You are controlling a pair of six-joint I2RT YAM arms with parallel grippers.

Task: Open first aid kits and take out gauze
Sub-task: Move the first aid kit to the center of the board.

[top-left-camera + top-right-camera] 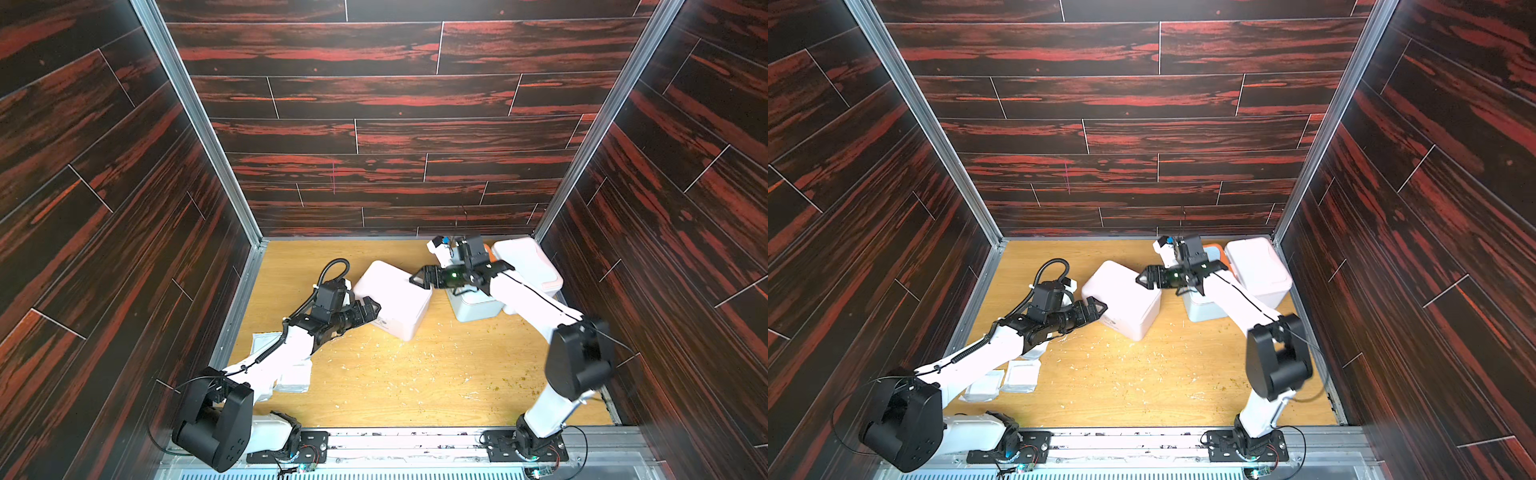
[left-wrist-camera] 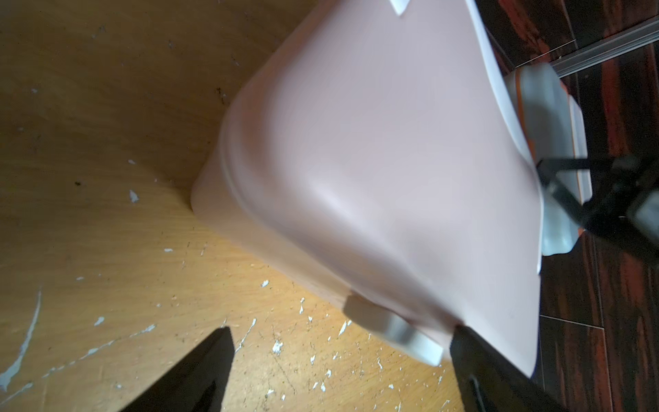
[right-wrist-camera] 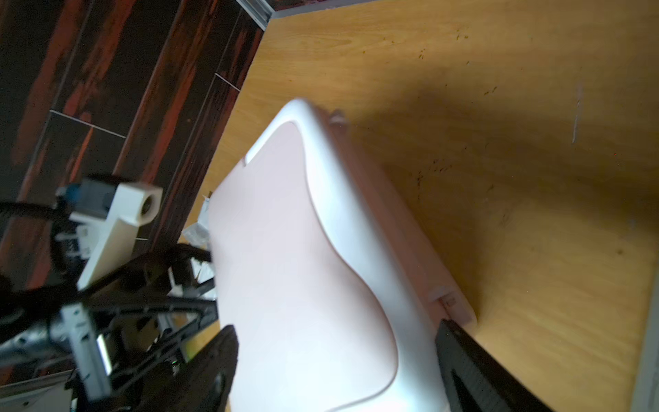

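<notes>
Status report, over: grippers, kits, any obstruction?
Left gripper open by latch of centre pinkish-white plastic box. Right gripper open, straddling its far edge. Lid shut. Flat white gauze packets lie beside left arm; nothing blocking.

Enclosed robot test cell in a lab
3 wood-print walls [image 1: 395, 104] on aluminium posts [image 1: 199, 124] box in a scuffed wooden tabletop [image 1: 415, 382]; 2 white robot arms [image 1: 523, 299] stand bolted to a metal rail [image 1: 407, 440].
</notes>
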